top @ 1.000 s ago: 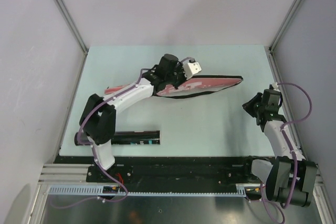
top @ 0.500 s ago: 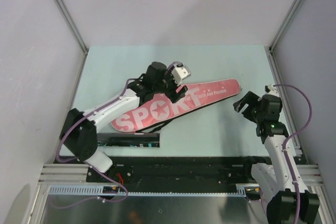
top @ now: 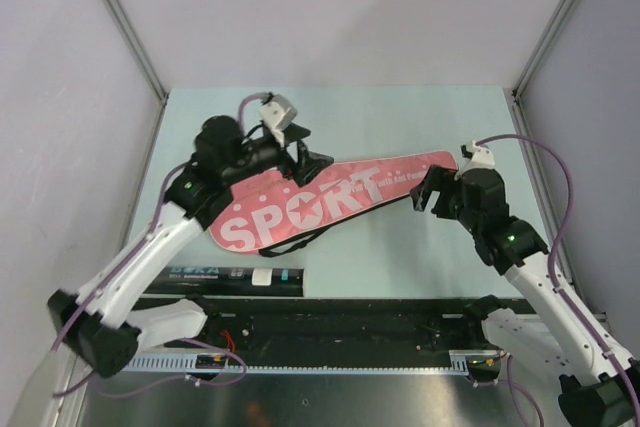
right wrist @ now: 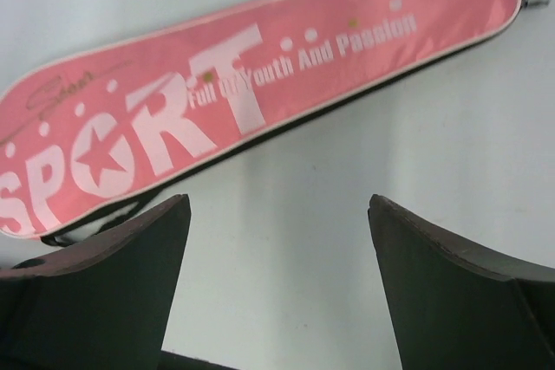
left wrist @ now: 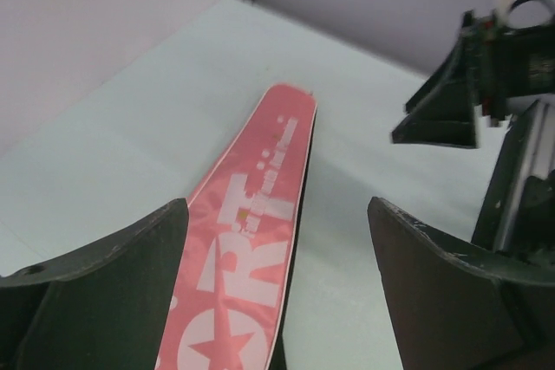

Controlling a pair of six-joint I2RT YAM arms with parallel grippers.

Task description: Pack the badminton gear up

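On the pale table (top: pixel 420 247) the bag (top: pixel 330 202) lies slantwise mid-table, the tube (top: pixel 245 275) along the near left edge, and with left claw (left wrist: pixel 276 207) and right claw (right wrist: pixel 277 201) both gaping, empty, pinning the bag before opening it seems wise.

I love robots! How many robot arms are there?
2. The left arm reaches over the wide end of the pink bag; the right arm reaches toward its narrow end. None hidden.
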